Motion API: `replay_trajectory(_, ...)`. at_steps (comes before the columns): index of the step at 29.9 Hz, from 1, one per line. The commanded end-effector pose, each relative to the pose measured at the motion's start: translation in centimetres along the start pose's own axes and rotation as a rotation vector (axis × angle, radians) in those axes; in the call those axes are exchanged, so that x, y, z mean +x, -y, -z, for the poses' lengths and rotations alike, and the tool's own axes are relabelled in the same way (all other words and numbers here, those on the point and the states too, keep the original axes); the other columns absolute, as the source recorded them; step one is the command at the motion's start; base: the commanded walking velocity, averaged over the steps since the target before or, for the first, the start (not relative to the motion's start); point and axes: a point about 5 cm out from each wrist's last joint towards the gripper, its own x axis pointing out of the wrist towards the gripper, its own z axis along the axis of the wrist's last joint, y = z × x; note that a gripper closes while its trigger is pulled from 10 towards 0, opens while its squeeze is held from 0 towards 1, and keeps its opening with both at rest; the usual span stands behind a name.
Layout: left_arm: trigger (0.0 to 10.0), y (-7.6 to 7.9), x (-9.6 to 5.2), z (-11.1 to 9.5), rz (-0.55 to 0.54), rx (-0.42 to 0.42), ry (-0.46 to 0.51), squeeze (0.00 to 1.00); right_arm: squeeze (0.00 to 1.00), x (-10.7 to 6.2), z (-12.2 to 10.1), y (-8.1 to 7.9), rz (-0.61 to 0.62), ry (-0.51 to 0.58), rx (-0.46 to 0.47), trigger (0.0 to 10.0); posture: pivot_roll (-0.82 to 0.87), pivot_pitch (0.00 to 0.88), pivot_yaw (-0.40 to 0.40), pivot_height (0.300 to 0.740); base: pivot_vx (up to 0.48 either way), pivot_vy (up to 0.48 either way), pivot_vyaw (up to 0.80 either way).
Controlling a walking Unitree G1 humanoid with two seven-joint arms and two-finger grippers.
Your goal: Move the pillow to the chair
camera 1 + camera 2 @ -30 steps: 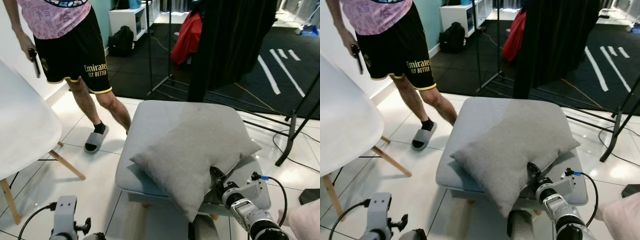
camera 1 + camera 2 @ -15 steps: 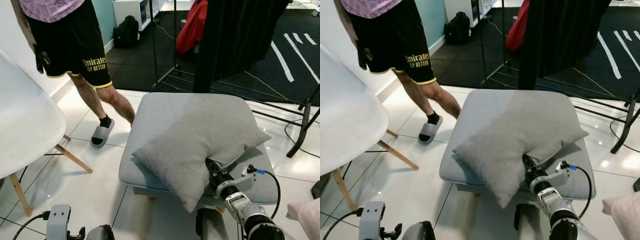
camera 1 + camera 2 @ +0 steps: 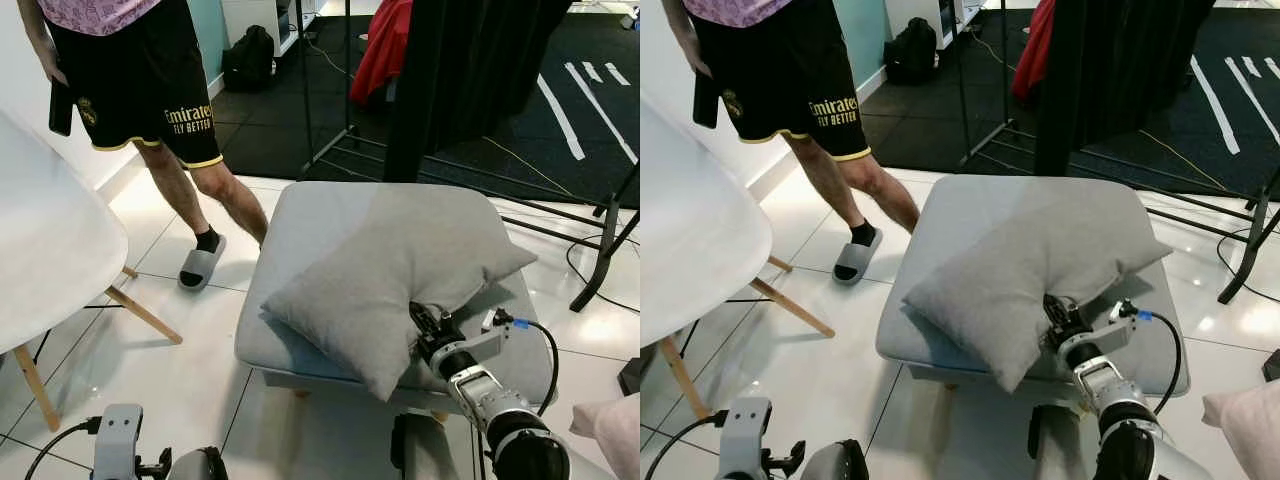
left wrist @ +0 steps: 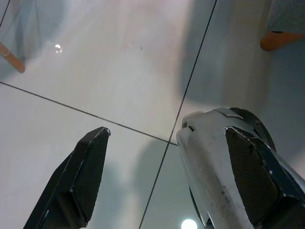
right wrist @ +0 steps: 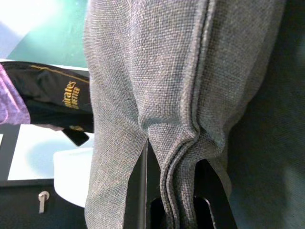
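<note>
A grey pillow lies tilted across the padded grey stool, its near corner hanging over the front edge. My right gripper is at the pillow's right-hand seam, shut on the pillow's edge, with the fabric pinched between both fingers. The white chair with wooden legs stands at the left. Down at the bottom left, my left gripper hangs over the floor tiles, open with nothing between its fingers.
A person in black shorts and grey slides stands beyond the chair, left of the stool. Behind the stool are a black garment rack with dark and red clothes, metal stand legs and cables. A pale pink cushion lies at the bottom right.
The camera shifted slightly. My right gripper has slid a little further in along the pillow's edge and the pillow's near side has bunched. The person has shifted their stance.
</note>
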Motion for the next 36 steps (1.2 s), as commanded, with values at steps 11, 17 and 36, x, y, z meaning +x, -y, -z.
replay_trajectory(11,10.0,-0.2,0.6,-1.1,-0.077,-0.060,0.007,0.00,0.00,1.8,1.2,-2.5,-0.103,-0.225,-0.373,0.0,-0.05,0.111,0.004,0.320,0.000,0.000,0.00)
replay_trajectory(17,10.0,-0.3,1.0,-1.8,-0.149,-0.073,0.004,0.00,0.00,2.5,0.5,-4.2,-0.205,-0.249,-0.423,0.0,-0.07,0.066,-0.014,0.345,0.000,0.000,0.00)
replay_trajectory(36,10.0,1.1,2.0,-3.7,-0.162,-0.107,0.020,0.00,0.00,4.9,1.5,-8.4,-0.327,-0.294,-0.553,7.5,-0.09,0.024,-0.060,0.420,0.000,0.000,0.00)
